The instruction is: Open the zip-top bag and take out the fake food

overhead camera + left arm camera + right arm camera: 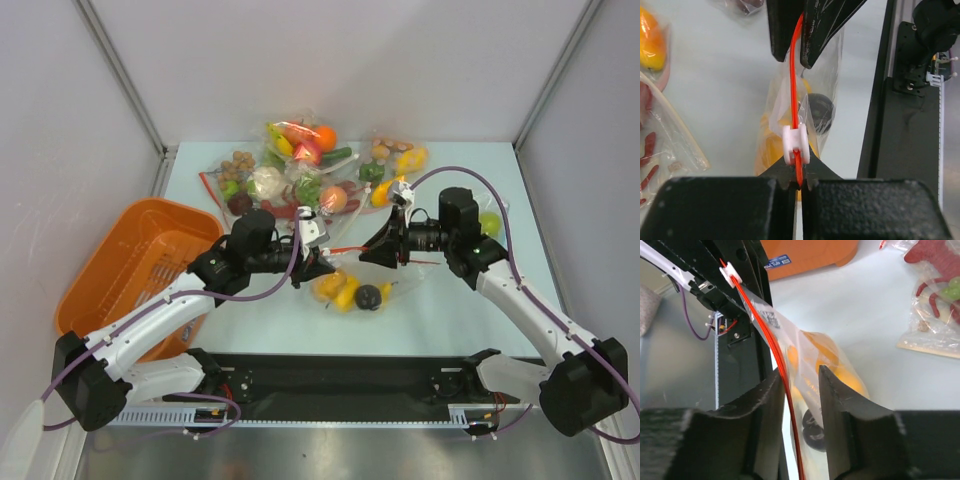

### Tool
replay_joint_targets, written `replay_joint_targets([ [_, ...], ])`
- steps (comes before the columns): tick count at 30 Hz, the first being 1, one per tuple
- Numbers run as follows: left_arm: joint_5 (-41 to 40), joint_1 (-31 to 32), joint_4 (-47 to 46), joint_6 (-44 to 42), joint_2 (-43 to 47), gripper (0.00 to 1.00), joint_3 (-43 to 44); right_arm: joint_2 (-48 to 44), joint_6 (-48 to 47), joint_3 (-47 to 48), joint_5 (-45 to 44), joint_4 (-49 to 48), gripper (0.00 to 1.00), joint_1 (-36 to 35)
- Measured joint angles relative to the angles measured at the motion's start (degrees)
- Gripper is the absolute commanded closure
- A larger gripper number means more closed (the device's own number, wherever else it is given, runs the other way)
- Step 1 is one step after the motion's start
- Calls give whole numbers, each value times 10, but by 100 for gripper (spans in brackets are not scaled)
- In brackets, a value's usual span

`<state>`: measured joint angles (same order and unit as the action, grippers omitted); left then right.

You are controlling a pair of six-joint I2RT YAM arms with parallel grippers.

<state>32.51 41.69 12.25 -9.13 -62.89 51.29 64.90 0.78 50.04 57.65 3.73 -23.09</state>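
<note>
The zip-top bag [352, 288] lies at mid-table, its orange-red zip strip [345, 248] stretched taut between both grippers. Inside are the fake food: yellow pieces [340, 290] and a dark purple ball [368, 296]. My left gripper [318, 262] is shut on the strip's end, just behind the white slider [796, 145]; its tips [797, 182] pinch the strip [794, 90]. My right gripper [376, 250] straddles the strip [782, 370] with jaws narrowly apart [801, 377]; the strip rests against one finger [771, 390] and bag film [810, 355] fills the gap. The purple ball [815, 432] shows below.
An orange basket [140, 260] stands at the left. Several other clear bags of toy food [300, 170] are piled at the back, with one more [395, 158] at back right. A green piece [490, 222] lies by the right arm. The black base rail [340, 375] runs along the near edge.
</note>
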Motion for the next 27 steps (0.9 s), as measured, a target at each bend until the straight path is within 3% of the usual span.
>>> replay_joint_targets([
  [4, 23, 0, 16, -4, -2, 100, 1, 0, -23, 31, -30, 38, 51, -26],
  [9, 43, 0, 35, -9, -7, 100, 6, 4, -46, 86, -38, 57, 47, -51],
  [27, 67, 0, 55, -19, -7, 100, 10, 79, -37, 125, 34, 40, 55, -111],
])
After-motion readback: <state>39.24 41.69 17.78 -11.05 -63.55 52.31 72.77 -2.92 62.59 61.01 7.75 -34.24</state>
